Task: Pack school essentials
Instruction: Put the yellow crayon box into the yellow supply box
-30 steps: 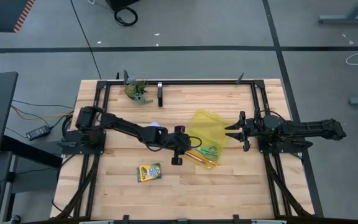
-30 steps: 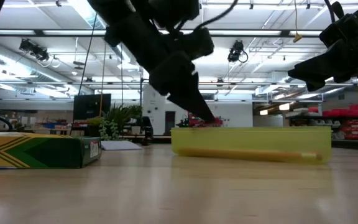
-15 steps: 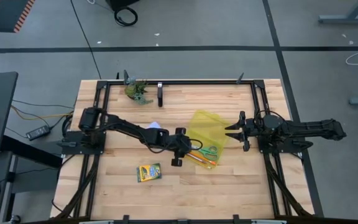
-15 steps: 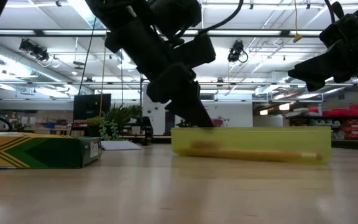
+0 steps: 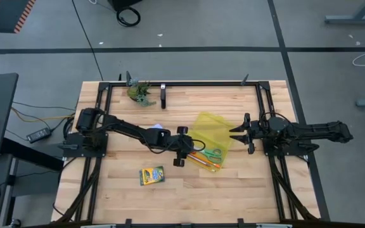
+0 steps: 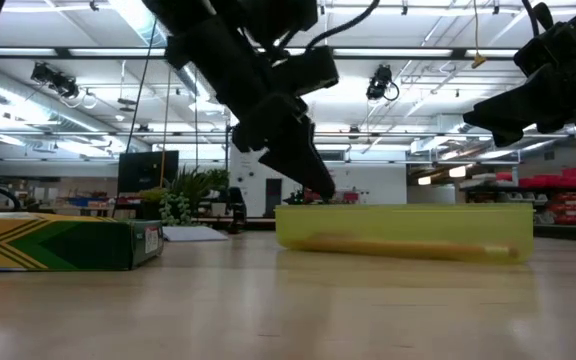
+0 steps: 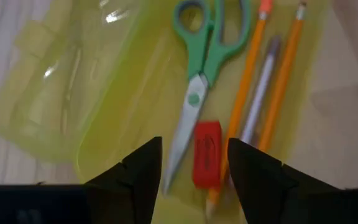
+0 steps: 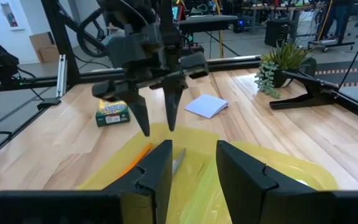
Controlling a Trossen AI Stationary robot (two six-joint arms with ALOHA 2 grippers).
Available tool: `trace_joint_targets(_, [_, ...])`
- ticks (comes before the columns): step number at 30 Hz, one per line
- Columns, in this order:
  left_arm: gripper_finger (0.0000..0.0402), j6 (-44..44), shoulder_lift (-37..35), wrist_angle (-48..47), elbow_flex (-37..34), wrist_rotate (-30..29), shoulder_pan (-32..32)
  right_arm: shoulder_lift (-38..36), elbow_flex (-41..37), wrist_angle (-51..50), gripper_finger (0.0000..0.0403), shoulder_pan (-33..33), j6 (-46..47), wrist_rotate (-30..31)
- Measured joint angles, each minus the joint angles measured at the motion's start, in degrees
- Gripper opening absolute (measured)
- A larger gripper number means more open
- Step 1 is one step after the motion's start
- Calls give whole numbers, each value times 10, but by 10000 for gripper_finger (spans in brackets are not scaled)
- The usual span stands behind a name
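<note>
Scanning the high view from the left, find the yellow-green crayon box [image 5: 151, 175] flat on the bare table [image 5: 106, 202], well apart from the pouch and not yet packed. Further along, catch a corner of the small white-and-blue square pad [image 5: 159, 127] peeping out from under the left arm, likewise outside. Next, meet the left gripper [image 5: 189, 151] hanging over the near end of the translucent yellow pouch [image 5: 211, 126], fingers parted and holding nothing. Inside the pouch, count the green-handled scissors [image 5: 213, 154] and the thin orange pencils [image 5: 203, 162] as already in. At the far right, note the right gripper [image 5: 239, 132] waiting just beside the pouch's other edge, fingers spread, empty.

Judge the job about half done: scissors and pencils in, box and pad left to fetch.

Owe to the left wrist view a red eraser [image 7: 207, 152] lying in the pouch right under the parted fingers, just beside the scissor blades, plus a pale grey stick between the pencils; both barely readable from above. Owe to the right wrist view the whole pad, clear of the arm and near the crayon box, with the green leafy figure [image 8: 281, 62] beyond. Take from the low view only height: left fingertips close over the pouch's top edge, apart from the contents.
</note>
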Motion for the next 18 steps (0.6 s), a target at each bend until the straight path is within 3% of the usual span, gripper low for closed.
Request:
trace_joint_targets(10, [167, -6, -89, -8, -75, -10, 0, 3, 0, 0, 131, 0, 0, 0])
trace_joint_targets(18, [161, -69, -156, -70, -125, -10, -19, 3, 0, 0, 131, 0, 0, 0])
